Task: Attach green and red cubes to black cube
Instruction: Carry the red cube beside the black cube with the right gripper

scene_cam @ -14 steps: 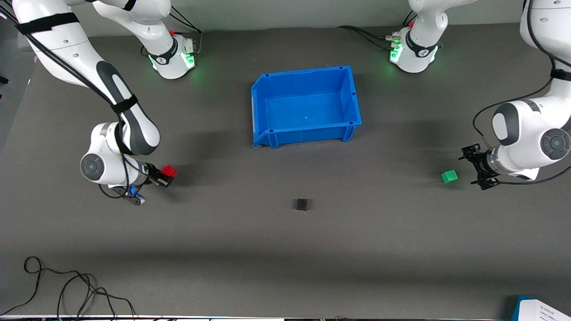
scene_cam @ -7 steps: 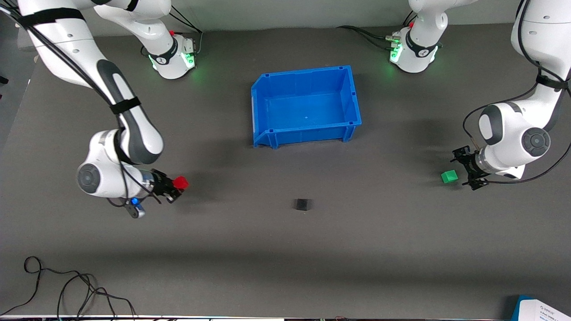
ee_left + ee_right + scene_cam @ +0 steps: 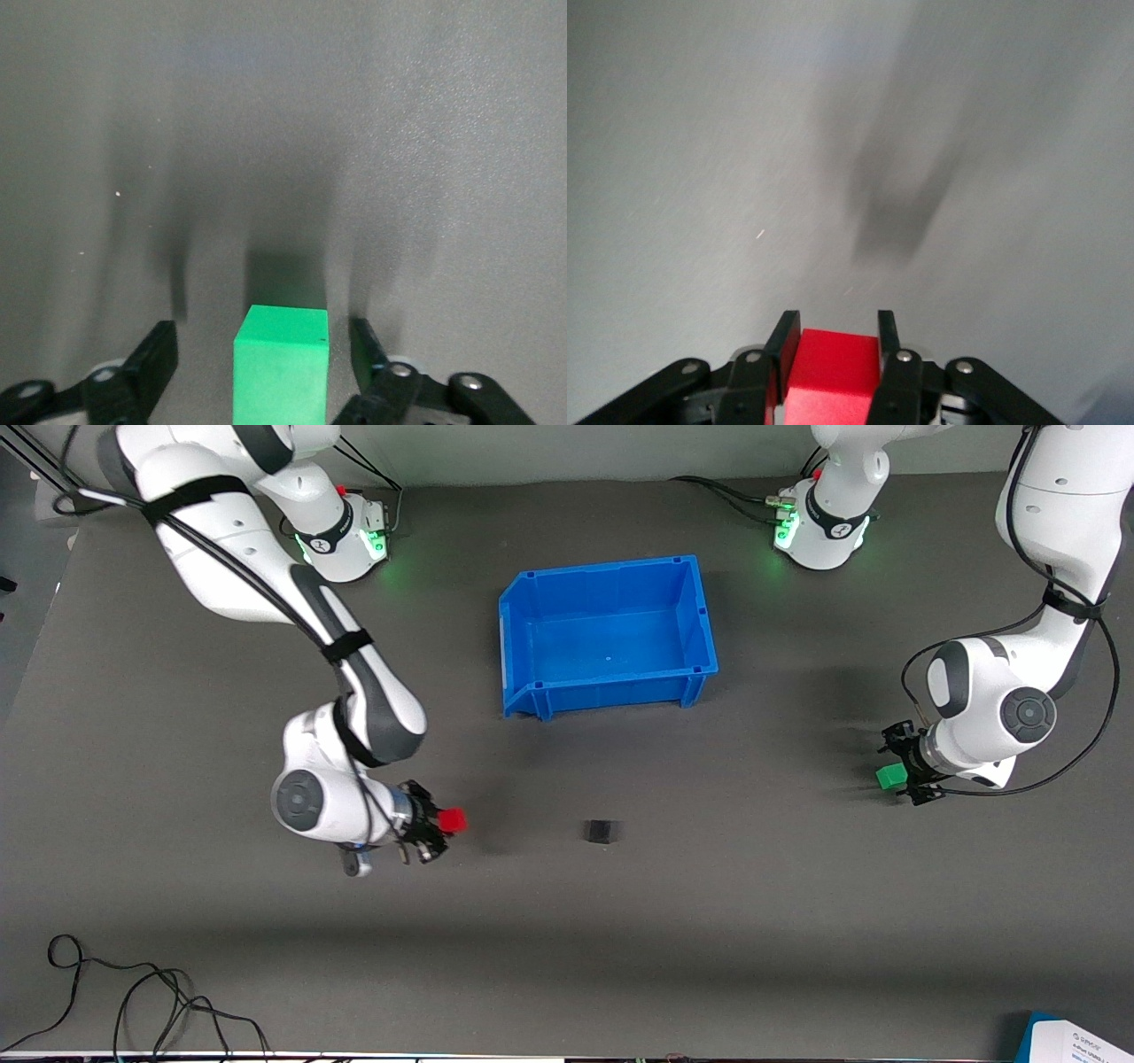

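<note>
The black cube (image 3: 601,831) sits on the grey table between the arms, nearer the front camera than the blue bin. My right gripper (image 3: 441,825) is shut on the red cube (image 3: 453,820) and holds it over the table beside the black cube, toward the right arm's end; the red cube also shows between the fingers in the right wrist view (image 3: 831,372). The green cube (image 3: 889,776) lies on the table toward the left arm's end. My left gripper (image 3: 902,776) is open with one finger on each side of the green cube (image 3: 282,367), gaps showing on both sides.
A blue bin (image 3: 611,638) stands empty at mid table, nearer the arm bases. Black cables (image 3: 133,1001) lie at the table's front edge by the right arm's end. A blue and white object (image 3: 1076,1041) sits at the front corner by the left arm's end.
My right gripper carried the red cube toward the black cube. My left gripper moved in over the green cube until its open fingers straddle it.
</note>
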Controlling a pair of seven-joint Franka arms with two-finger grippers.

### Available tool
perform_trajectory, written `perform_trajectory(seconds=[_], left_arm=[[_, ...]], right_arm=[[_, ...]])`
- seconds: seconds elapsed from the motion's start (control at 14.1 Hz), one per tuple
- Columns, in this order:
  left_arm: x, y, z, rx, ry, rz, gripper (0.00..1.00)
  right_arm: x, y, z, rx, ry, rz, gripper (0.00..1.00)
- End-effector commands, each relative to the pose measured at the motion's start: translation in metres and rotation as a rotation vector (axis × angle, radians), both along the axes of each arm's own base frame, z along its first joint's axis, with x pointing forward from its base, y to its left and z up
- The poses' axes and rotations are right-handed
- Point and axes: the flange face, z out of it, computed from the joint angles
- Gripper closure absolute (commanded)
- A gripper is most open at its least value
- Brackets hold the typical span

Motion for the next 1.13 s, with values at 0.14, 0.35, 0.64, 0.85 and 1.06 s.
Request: perform_trajectory(seconds=[0.14,0.35,0.64,0.85,1.06], left_arm=[[-0.003,0.002,0.001,0.026,-0.006,-0.007,0.29],[-0.004,0.003,0.0,0.028,-0.004,-0.008,0.29],[-0.004,0.004,-0.001,0.027,-0.002,-0.006,1.0],[-0.002,0.004,0.005,0.029,-0.011,-0.006,1.0],[0.005,0.006,0.021,0.035,-0.028,-0.008,1.0]], right_arm=[[0.015,0.078,-0.001,0.055,-0.005,-0.147,0.83],[0.013,0.119,-0.017,0.084,-0.015,-0.255,0.83],[0.001,0.143,-0.039,0.091,-0.009,-0.35,0.83],[0.0,0.155,-0.052,0.137,-0.079,-0.384,0.83],[-0.01,0.171,-0.061,0.13,-0.088,-0.356,0.83]])
